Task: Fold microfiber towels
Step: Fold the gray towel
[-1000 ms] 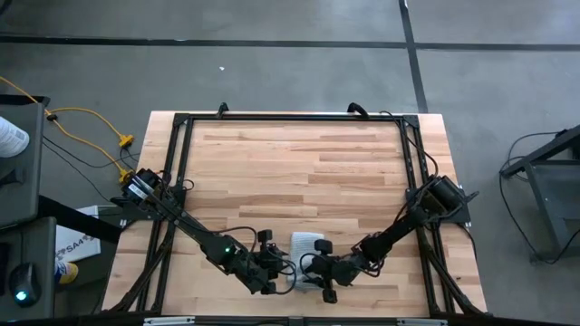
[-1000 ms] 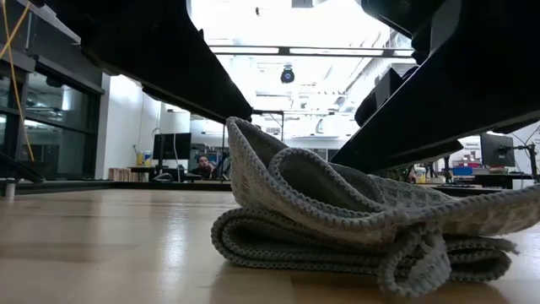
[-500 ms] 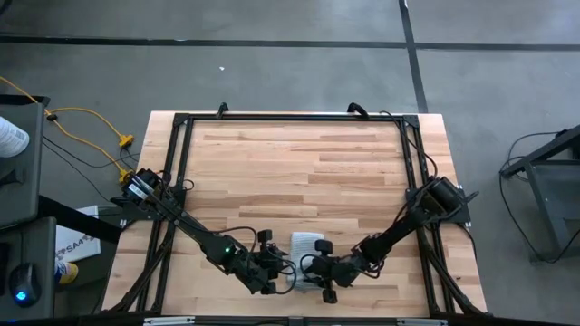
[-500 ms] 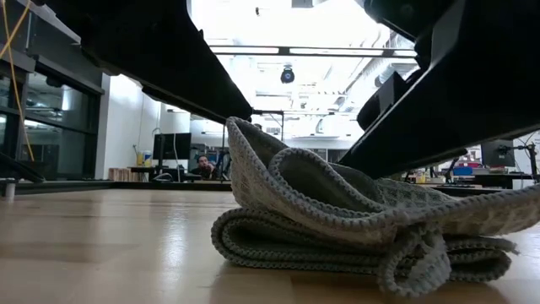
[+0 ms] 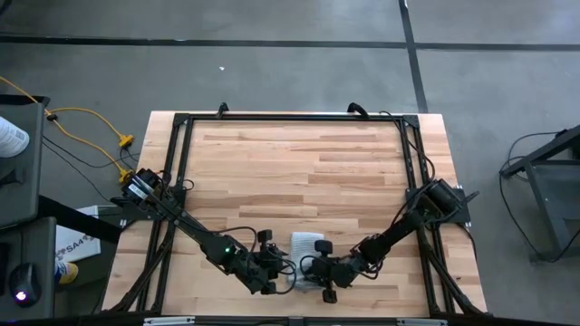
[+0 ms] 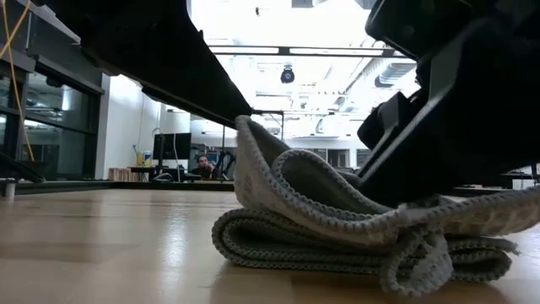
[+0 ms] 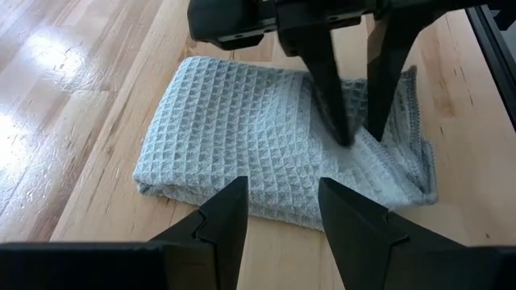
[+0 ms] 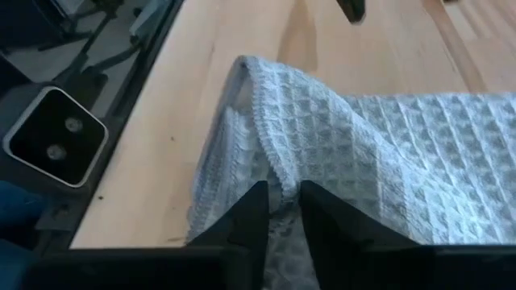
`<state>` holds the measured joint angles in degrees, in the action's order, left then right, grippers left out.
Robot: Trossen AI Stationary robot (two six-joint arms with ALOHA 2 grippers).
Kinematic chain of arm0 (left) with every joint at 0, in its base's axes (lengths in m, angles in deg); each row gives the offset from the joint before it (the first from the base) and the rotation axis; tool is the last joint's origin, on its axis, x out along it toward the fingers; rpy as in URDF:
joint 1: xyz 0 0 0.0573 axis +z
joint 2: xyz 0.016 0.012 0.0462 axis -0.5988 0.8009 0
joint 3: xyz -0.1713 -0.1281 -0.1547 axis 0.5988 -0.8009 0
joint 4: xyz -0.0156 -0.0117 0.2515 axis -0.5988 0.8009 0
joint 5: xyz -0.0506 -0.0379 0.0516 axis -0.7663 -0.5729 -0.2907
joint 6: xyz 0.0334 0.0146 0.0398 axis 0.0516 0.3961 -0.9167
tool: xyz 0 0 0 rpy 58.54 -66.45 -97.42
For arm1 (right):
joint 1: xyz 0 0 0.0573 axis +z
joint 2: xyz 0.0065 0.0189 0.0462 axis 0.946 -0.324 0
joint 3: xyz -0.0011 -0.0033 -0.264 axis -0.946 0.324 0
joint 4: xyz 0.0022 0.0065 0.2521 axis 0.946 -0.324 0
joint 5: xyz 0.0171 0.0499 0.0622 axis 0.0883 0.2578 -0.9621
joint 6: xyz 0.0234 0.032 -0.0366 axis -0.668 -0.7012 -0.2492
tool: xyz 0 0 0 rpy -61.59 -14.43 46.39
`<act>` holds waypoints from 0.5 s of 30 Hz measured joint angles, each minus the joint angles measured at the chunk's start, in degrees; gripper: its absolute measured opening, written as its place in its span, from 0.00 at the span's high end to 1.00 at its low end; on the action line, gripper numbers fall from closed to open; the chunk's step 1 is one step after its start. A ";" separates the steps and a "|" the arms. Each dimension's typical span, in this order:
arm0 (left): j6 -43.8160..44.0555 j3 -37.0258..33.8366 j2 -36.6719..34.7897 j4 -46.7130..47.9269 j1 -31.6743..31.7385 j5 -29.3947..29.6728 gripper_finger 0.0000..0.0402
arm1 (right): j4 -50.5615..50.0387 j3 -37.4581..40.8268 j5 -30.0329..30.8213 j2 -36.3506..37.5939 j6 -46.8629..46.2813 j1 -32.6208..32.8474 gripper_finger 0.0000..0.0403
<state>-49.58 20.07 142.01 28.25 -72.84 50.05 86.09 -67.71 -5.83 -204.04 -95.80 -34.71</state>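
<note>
The light grey-blue microfiber towel (image 5: pixel 306 243) lies folded in several layers on the wooden table near its front edge. It also shows in the left wrist view (image 7: pixel 266 137) and the low view (image 6: pixel 337 228), where one flap (image 6: pixel 253 152) stands up above the bundle. My right gripper (image 8: pixel 282 201) is closing on the towel at its near end. My left gripper (image 7: pixel 282 197) is open just short of the towel's left side and touches nothing that I can see. My right gripper is closing its two fingers about a hemmed edge of the towel's upper layer (image 8: pixel 278 179), where the edge bunches at the near end. The fingers (image 7: pixel 334 105) slant down from the table's right side. The upper layer is raised and slack, and the rest of the bundle lies on the table.
A black frame (image 5: pixel 290 118) runs around the tabletop. The table's front edge lies close behind both grippers. Bare wood (image 5: pixel 299 172) stretches from the towel to the far edge.
My right gripper has sunk lower over the towel, and is closing on it. The towel's raised flap has leaned a little toward that gripper, and the lower folds have stayed in place.
</note>
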 joint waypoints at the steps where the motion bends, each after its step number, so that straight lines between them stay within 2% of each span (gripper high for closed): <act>1: 0.00 0.00 0.00 0.04 0.00 0.01 0.62 | 0.20 0.00 -0.02 0.00 0.37 0.00 0.85; 6: 0.04 0.00 0.00 0.05 0.02 -0.77 0.62 | 0.35 0.00 -0.09 0.00 0.74 0.01 0.98; 15: 0.07 0.00 0.00 0.07 0.01 -0.91 0.62 | 1.72 -0.04 0.08 0.01 0.76 1.58 0.99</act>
<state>-49.51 20.07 142.01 28.33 -72.82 49.14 87.81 -67.75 -5.76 -204.03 -95.05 -33.13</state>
